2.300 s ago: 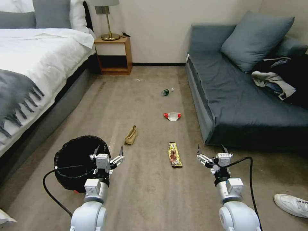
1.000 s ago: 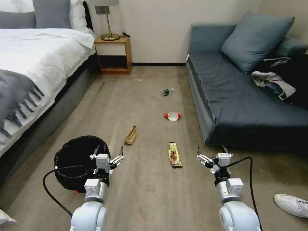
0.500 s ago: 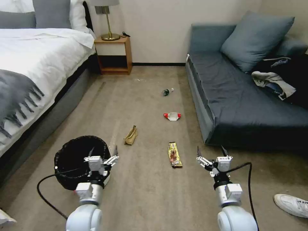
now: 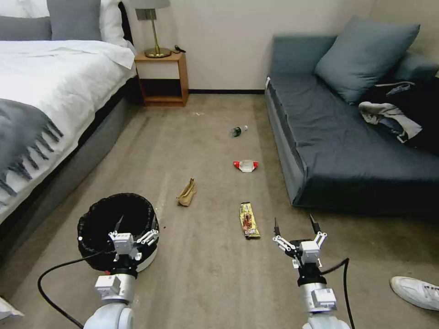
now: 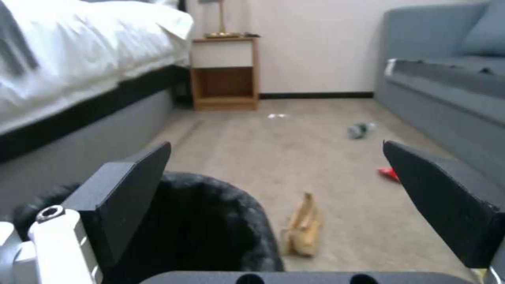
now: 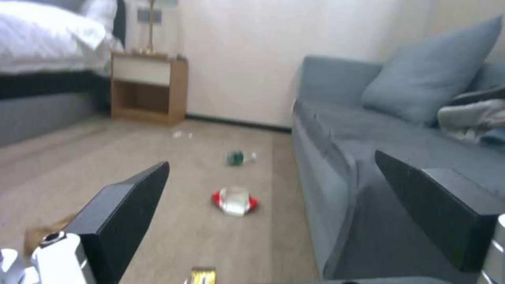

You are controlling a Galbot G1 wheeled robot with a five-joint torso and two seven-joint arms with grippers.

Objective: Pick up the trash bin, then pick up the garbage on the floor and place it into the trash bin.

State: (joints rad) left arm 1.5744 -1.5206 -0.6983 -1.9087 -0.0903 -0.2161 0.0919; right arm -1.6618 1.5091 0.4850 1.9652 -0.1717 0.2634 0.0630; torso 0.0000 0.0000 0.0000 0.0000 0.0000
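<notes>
Both our arms have drawn back toward the lower edge of the head view since the earlier pictures, while the litter on the carpet has stayed put. Our left gripper [image 4: 134, 227] now hangs at lower left, over the near rim of the trash bin [image 4: 91, 219], fingers spread wide and holding nothing. In the left wrist view one dark finger [image 5: 126, 189] stands over the bin's black lining [image 5: 210, 221] and the other is out over bare carpet.

Our right gripper [image 4: 295, 228] sits at lower centre-right above bare carpet, also spread wide and empty.

The trash bin stands on the floor at lower left, near the bed [image 4: 55, 91]. The garbage lies apart across the middle of the frame: a tan paper bag [image 4: 187, 193] just right of the bin, a long yellow-brown wrapper [image 4: 249, 220] near the right gripper, a red-and-white packet [image 4: 245, 165] higher up, and a small green bottle [image 4: 237, 131] beyond it, close to the grey sofa [image 4: 347, 137]. A white shoe [image 4: 416, 292] lies at the lower right edge.
</notes>
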